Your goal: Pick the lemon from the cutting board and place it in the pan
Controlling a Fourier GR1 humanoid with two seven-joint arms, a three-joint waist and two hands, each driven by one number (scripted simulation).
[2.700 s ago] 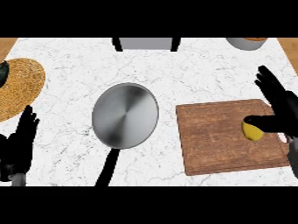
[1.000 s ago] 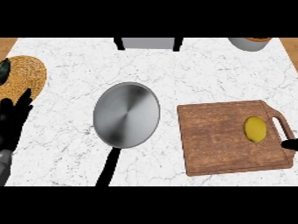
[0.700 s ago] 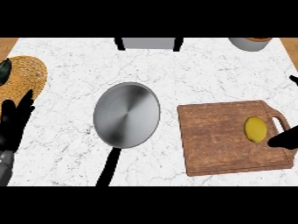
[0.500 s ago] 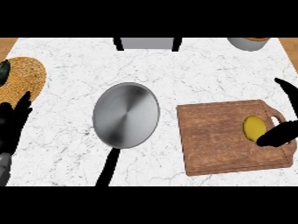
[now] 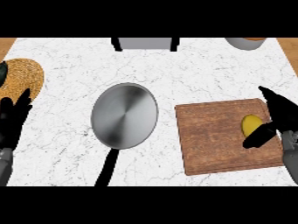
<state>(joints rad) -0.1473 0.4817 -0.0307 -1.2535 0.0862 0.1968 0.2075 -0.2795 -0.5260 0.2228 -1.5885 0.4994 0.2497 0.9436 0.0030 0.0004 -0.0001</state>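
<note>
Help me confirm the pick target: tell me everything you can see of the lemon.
The lemon is a smooth, plain yellow oval. It lies with its long axis pointing away from the robot, near the right edge of the wooden cutting board. It looks whole, with no stem or markings visible. The right hand sits along its right side, and the thumb hides its lower end; whether they touch cannot be told.
</note>
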